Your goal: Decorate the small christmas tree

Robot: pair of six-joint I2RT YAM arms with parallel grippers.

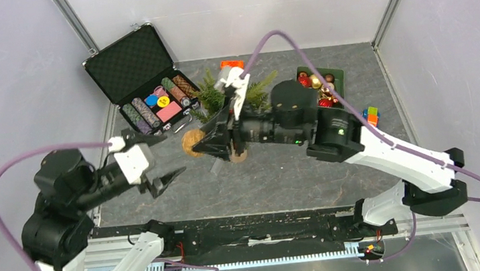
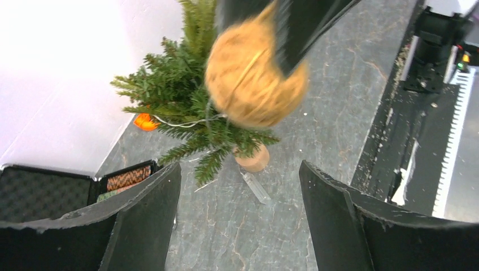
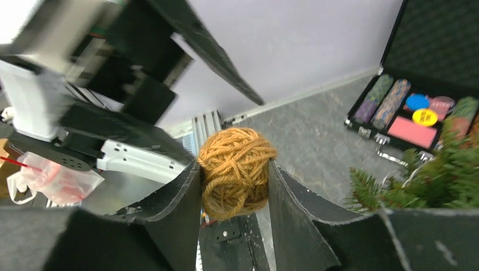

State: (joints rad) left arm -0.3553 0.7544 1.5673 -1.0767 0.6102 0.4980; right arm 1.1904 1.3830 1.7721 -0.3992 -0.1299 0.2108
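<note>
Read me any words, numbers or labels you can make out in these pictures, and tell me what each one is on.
No text can be read anywhere in the three views.
Yellow disc in the open case: dark marks on its face, too small and blurred to read.

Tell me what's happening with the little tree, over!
Left tool open, empty. Right tool shut on round mustard yarn ball, in the air beside small green fir tree. Open black case farther back, not blocking.
</note>
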